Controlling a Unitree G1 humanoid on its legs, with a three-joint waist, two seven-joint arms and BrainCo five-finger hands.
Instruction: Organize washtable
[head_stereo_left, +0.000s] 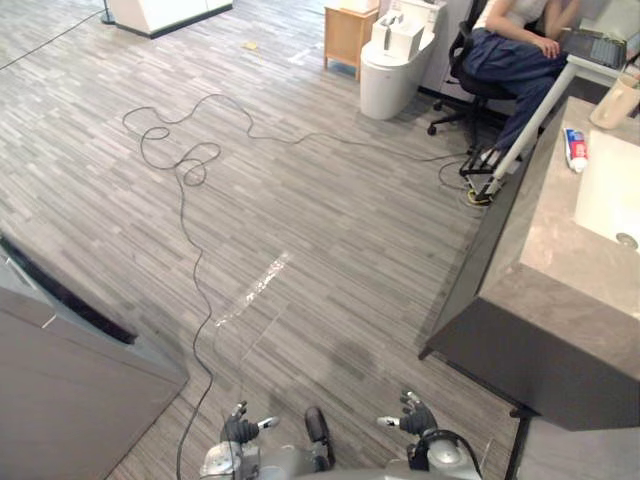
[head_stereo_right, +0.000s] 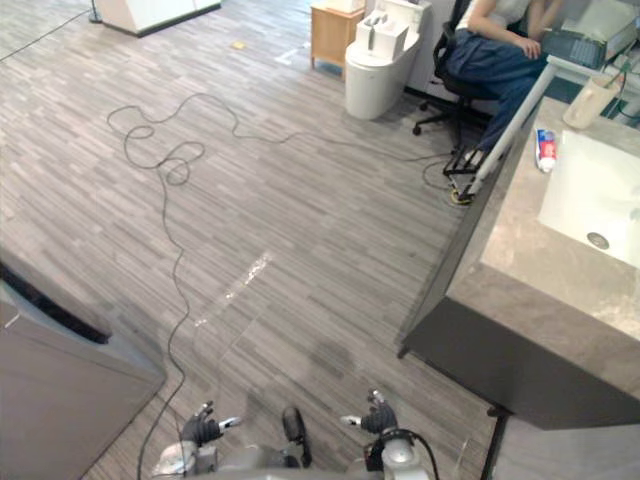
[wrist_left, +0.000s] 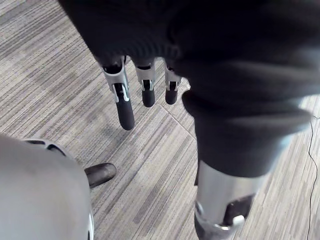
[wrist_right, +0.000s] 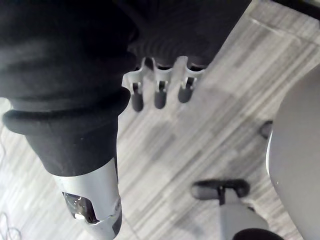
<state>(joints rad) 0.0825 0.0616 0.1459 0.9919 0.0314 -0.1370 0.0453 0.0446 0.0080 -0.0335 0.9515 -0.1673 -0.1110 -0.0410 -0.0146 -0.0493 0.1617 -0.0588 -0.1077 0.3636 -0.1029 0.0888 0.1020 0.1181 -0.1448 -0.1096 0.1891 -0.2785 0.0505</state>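
Close to me, my left hand (head_stereo_left: 240, 431) hangs low over the floor (head_stereo_left: 300, 200). Its fingers (wrist_left: 126, 112) are straight and loose, with nothing in them. My right hand (head_stereo_left: 416, 419) hangs low on the other side. Its fingers (wrist_right: 160, 100) are loose too and hold nothing.

Further off on my right is the bench (head_stereo_left: 560, 245). It has a grey stone top with a white sink (head_stereo_left: 610, 190) set in it. It is well apart from both hands.

At the far end of the bench, just beside the sink, lies a toothpaste tube (head_stereo_left: 575, 148). Past it stands a pale cup (head_stereo_left: 614, 102). I cannot tell if the cup is on the bench or just behind it. Beyond that, a person (head_stereo_left: 520, 50) sits on a chair.

I think the tidy-up has not begun yet. The step in hand is getting to the bench. Next I would turn right, walk up until the top is in reach, and then lift a hand toward the tube. I must go slowly, so I do not bump the dark corner of the bench or get too near the person.
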